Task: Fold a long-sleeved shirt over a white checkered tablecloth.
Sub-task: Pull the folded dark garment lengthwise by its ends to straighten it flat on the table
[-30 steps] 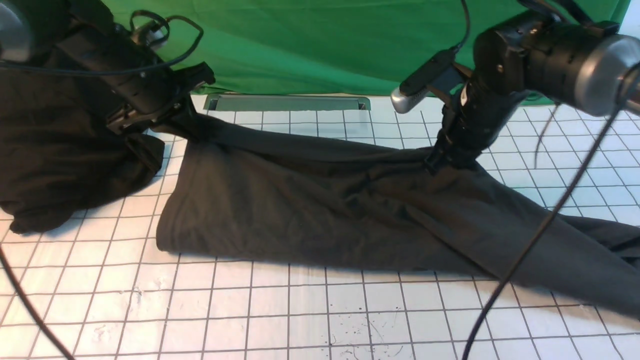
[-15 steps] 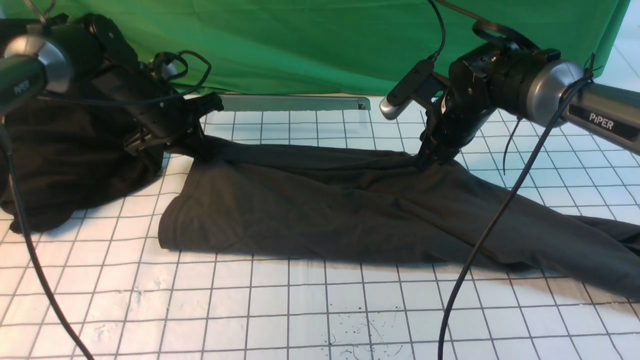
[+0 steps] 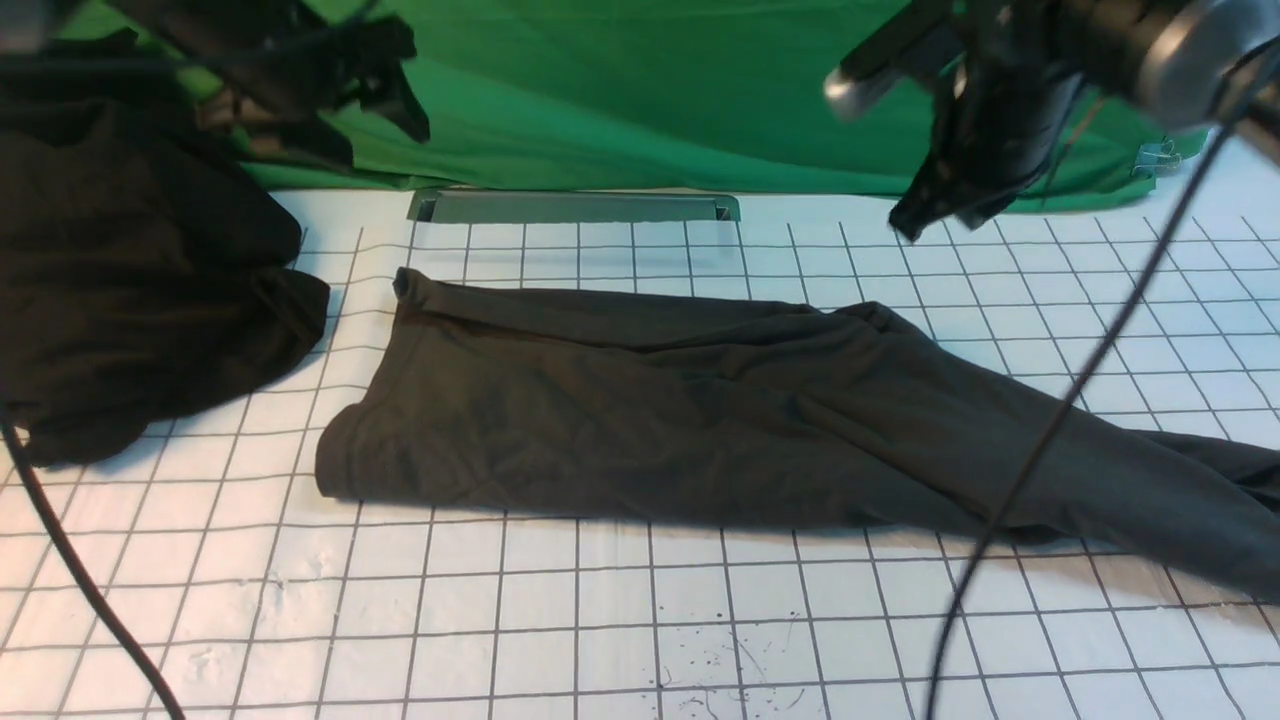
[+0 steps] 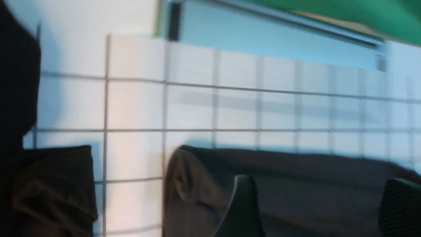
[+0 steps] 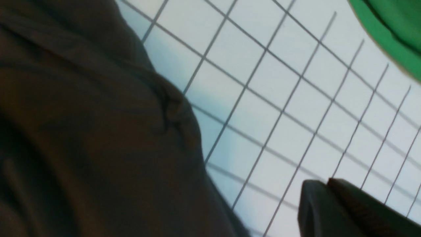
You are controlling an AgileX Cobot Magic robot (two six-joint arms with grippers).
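Two empty grippers hang above: left gripper jaws wide, right gripper pinched closed on nothing; long-sleeved shirt lies as a loose strip mid white checkered tablecloth, so a shallow next pinch risks catching one layer and skewing the fold.

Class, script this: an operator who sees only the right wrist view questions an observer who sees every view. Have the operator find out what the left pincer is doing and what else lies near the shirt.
Operator: My right pincer is shut, off the edge of the shirt. Is the left pincer holding it?
Observer: No. The left pincer is open above the shirt's left end, gripping nothing.
Operator: Is anything else on the tablecloth?
Observer: Yes. A separate heap of black cloth lies left of the shirt, with bare tablecloth between them.
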